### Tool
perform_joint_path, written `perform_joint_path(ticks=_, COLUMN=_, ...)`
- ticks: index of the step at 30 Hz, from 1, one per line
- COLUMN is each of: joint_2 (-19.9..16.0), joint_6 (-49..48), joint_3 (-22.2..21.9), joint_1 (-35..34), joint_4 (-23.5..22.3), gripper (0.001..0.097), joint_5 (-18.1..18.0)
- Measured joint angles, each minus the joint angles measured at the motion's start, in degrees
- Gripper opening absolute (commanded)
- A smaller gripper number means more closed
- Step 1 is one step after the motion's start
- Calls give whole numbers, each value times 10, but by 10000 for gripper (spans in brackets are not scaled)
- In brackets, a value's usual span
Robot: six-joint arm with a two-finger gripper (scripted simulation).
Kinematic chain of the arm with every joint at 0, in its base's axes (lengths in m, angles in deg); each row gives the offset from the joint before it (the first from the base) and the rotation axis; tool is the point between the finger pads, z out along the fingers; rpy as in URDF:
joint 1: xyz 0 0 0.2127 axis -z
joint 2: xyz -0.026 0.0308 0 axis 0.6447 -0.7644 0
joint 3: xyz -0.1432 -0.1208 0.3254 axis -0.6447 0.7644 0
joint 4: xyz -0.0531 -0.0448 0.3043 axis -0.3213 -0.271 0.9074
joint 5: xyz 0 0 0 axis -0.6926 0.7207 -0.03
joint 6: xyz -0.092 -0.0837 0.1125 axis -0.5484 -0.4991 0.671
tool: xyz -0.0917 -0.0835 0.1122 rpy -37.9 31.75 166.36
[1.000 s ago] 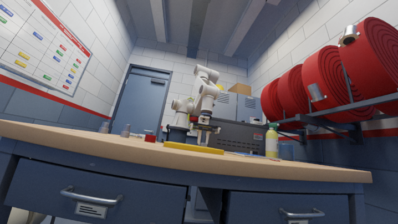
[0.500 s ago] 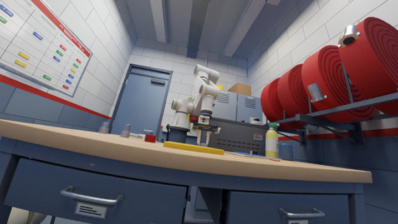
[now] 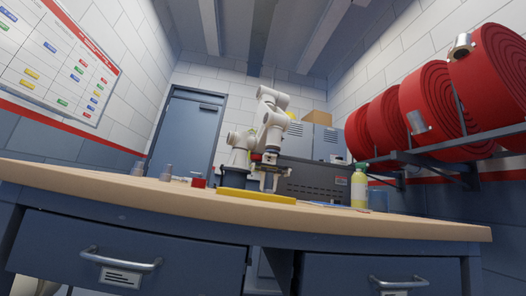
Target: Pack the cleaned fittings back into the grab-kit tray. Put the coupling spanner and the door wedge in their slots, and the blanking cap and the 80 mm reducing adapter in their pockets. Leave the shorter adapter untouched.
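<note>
My gripper (image 3: 269, 188) points straight down just behind the yellow tray (image 3: 255, 195) at the middle of the bench, and it is open and holds nothing. The tray lies flat and its slots and pockets are hidden from this low angle. A red blanking cap (image 3: 198, 182) sits on the bench left of the tray. Two grey adapters stand further left: one (image 3: 166, 172) nearer the cap, the other (image 3: 137, 168) toward the wall. I cannot tell which adapter is longer. A thin metal piece (image 3: 180, 179) lies between the adapter and the cap. The door wedge is out of sight.
The bench's front edge (image 3: 257, 217) runs close below the tray. A dark grey machine case (image 3: 316, 180) stands right behind my gripper. A yellow spray bottle (image 3: 359, 187) and a blue container (image 3: 379, 200) stand to the right. Red hose rolls (image 3: 434, 106) hang on a rack above.
</note>
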Motion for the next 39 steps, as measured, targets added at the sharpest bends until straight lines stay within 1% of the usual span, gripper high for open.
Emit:
perform_joint_path(ticks=16, joint_2=3, joint_6=0, joint_3=0, joint_1=0, joint_4=0, gripper=435, joint_5=4)
perform_joint_path(ticks=39, joint_2=34, joint_6=0, joint_3=-4, joint_1=0, joint_4=0, gripper=435, joint_5=39)
